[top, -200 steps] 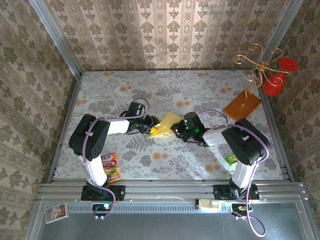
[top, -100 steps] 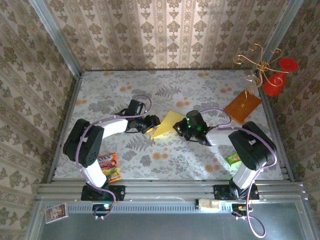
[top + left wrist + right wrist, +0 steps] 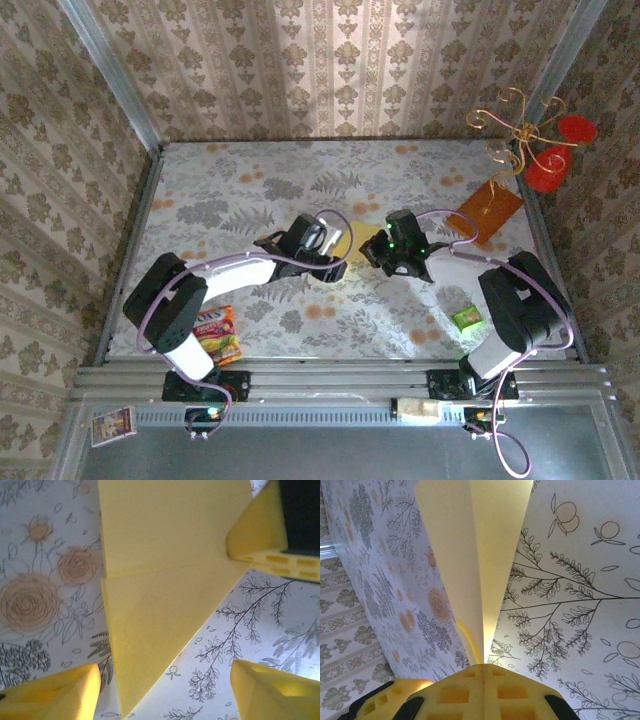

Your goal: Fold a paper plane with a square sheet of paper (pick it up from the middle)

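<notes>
Left side: the left gripper [image 3: 162, 680] has swung right from beside the fold to directly over it, and its yellow fingers have gone from nearly closed to standing well apart, with nothing between them.

Centre: the thin pale-yellow sheet of paper [image 3: 165, 540] is held partly folded above the floral-patterned table [image 3: 250, 170]. One triangular flap is turned over and its crease runs diagonally. It is mid-table between the two claws, and in the top view it is partly under the left one.

Right side: the right gripper [image 3: 482, 669] stays pressed together on the near edge of the paper, with two layers fanning up from the pinch.

My reading is that the left has let go after pressing a crease and the right is anchoring the sheet. The folding is only part done, with no dart shape yet.

Writing: the multicoloured snack packet [image 3: 221, 333] at near left and the small green packet [image 3: 464, 318] at near right both carry print, but I cannot read either.
</notes>
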